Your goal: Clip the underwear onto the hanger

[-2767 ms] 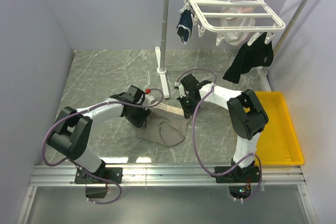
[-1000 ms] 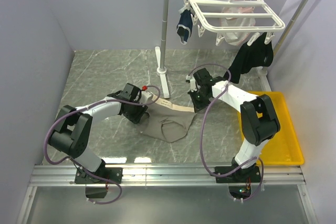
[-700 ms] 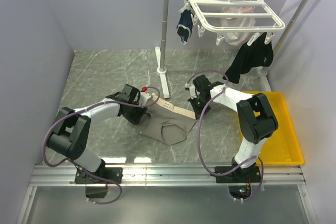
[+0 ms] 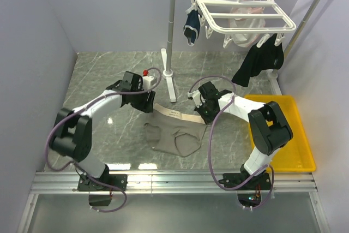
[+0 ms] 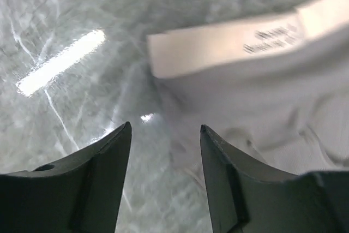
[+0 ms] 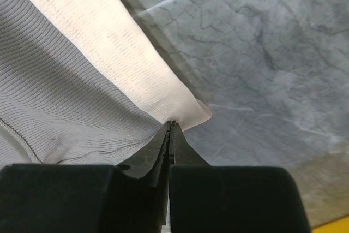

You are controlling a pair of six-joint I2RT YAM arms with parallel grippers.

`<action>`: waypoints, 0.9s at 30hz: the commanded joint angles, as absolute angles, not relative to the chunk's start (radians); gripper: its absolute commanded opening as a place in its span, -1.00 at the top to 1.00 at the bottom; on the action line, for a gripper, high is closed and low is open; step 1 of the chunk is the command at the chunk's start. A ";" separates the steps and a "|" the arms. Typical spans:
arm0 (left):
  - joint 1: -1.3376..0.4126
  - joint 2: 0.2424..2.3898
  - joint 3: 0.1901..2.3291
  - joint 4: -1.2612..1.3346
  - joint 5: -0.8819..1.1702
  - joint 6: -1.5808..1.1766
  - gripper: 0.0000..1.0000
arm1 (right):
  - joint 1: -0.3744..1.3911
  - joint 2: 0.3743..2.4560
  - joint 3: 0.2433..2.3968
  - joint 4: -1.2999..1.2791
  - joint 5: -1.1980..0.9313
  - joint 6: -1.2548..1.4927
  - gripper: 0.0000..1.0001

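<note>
The right gripper (image 6: pixel 170 126) is clamped tight on the underwear's (image 4: pixel 175 136) right top corner. The left gripper (image 5: pixel 165 135) gapes wide and empty over the left corner.

Two robot arms, two grippers: left gripper (image 4: pixel 148 105), right gripper (image 4: pixel 203 116). One taupe underwear (image 4: pixel 174 135). One white hanger (image 4: pixel 240 10). One navy briefs (image 4: pixel 192 27). One black garment (image 4: pixel 260 61). One pale pink garment (image 4: pixel 245 24). One yellow tray (image 4: pixel 290 135). One grey pole stand (image 4: pixel 170 31).
</note>
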State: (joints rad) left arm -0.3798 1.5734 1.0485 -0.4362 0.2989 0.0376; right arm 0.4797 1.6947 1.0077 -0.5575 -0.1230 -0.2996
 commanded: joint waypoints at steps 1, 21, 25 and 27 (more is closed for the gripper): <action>-0.353 1.669 1.123 -0.345 0.319 -0.072 -0.16 | 0.497 1.651 1.002 -0.537 -0.074 -0.357 1.00; -0.262 1.885 1.226 -0.242 0.485 -0.163 0.39 | 0.543 1.464 0.965 -0.546 -0.055 -0.396 -0.38; -0.252 1.766 1.164 -0.193 0.508 -0.127 -0.05 | 0.509 1.269 0.919 -0.569 -0.061 -0.414 -0.40; -0.252 1.651 1.122 -0.157 0.502 -0.092 -0.27 | 0.493 1.151 0.922 -0.592 -0.066 -0.413 -0.40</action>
State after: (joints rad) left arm -0.2417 1.8465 1.1545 -0.2462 0.4610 -0.1402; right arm 0.5201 1.2877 0.9218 -0.5640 -0.0597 -0.3992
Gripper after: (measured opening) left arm 0.601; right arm 0.702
